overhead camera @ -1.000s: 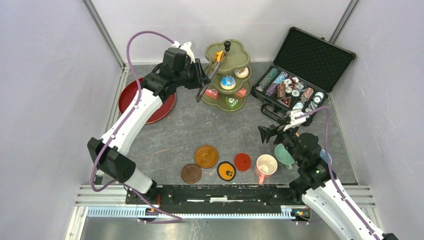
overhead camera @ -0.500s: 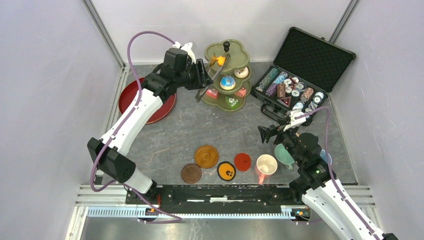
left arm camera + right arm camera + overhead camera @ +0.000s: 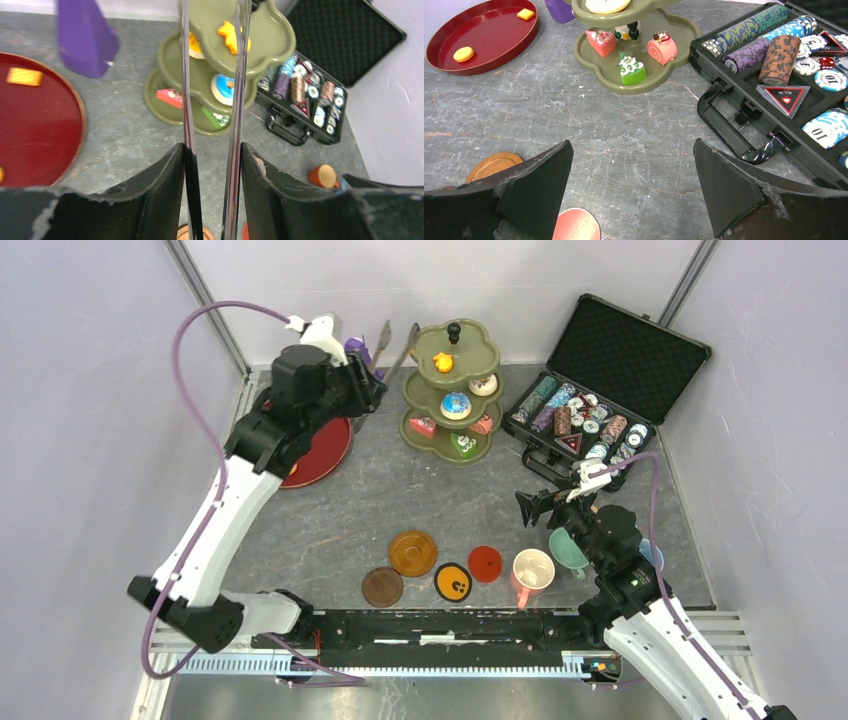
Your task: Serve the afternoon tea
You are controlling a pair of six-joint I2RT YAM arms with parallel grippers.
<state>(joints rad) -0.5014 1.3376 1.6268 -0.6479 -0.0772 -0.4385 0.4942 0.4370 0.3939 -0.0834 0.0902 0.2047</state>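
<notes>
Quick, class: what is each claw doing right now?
Left claw: closed on the long silver metal tongs.
Right claw: open, holding nothing.

A black case (image 3: 628, 352) lies open at the back right of the grey bench (image 3: 400, 495), full of striped poker chips (image 3: 585, 425), and at the back left a purple pyramid (image 3: 85, 35) sits between a round red tray (image 3: 489, 35) and shiny metal tongs (image 3: 185, 75).
</notes>
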